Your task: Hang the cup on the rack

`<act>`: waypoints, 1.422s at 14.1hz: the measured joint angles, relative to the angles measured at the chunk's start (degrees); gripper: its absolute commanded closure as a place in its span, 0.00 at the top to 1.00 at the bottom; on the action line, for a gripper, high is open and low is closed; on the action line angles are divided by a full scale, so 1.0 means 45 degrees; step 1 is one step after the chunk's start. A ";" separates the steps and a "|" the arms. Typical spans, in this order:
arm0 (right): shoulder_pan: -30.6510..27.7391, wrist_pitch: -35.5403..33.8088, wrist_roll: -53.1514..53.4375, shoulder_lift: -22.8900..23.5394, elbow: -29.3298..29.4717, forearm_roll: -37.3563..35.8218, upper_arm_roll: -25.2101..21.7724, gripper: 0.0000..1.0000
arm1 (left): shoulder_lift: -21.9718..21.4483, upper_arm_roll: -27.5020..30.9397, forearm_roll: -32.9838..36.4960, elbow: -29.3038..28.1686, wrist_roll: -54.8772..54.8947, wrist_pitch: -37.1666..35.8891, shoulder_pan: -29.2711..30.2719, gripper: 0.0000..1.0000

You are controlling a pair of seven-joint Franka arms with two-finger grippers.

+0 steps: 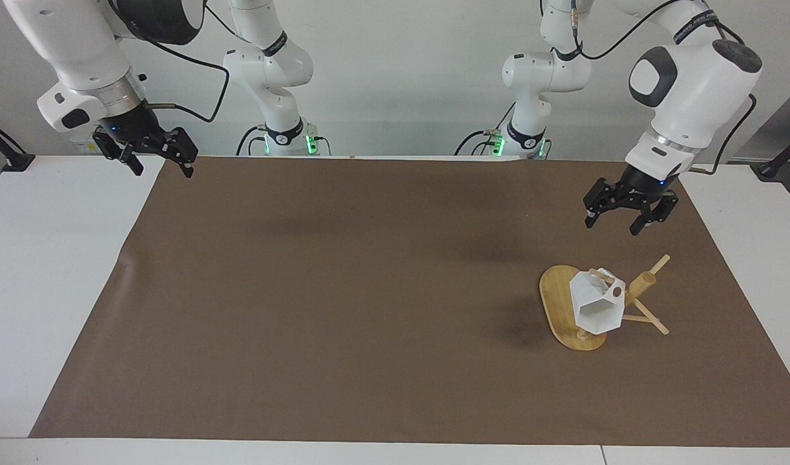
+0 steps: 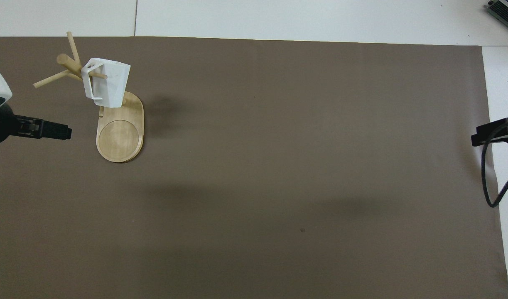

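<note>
Small white faceted cup (image 1: 598,309) with angular walls and a blocky handle hangs by that handle on a thin peg of the light bamboo rack (image 1: 566,310), a mug tree with an oval flat base, a thick post and slim pegs sticking out. The cup is tilted, its polygonal mouth turned down and away from the robots, its body over the base's end nearest the post. No hand touches it. The rack stands on the brown paper sheet (image 1: 343,290) that covers most of the white bench (image 1: 52,271), toward the left arm's end of the bench and closer to the edge away from the robots than to the robots' edge; in the overhead view the post and pegs sit near the sheet's corner there (image 2: 71,66), the round recess of the base lying nearer to the robots than the post. Left hand (image 1: 629,212) hangs in the air over bare brown sheet, fingers spread apart and holding nothing, well clear of the cup and rack. Right hand (image 1: 154,155) waits raised by the sheet's edge at the right arm's end of the bench, fingers likewise apart and empty. A black cable (image 2: 492,166) loops beside the right hand in the overhead view.
</note>
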 measured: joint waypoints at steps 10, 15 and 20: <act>0.0000 0.0000 0.0000 0.0000 -0.0003 0.0000 0.0000 1.00 | 0.0008 -0.0113 0.0301 0.0856 -0.0062 -0.1387 -0.0007 1.00; 0.0000 0.0000 0.0000 0.0000 -0.0003 0.0000 0.0000 1.00 | 0.0023 -0.0190 0.0890 0.1119 -0.0062 -0.1391 -0.0040 1.00; 0.0000 0.0000 0.0000 0.0000 -0.0004 0.0000 0.0000 1.00 | 0.0304 -0.0194 0.0890 0.1553 -0.0062 -0.1468 -0.0055 1.00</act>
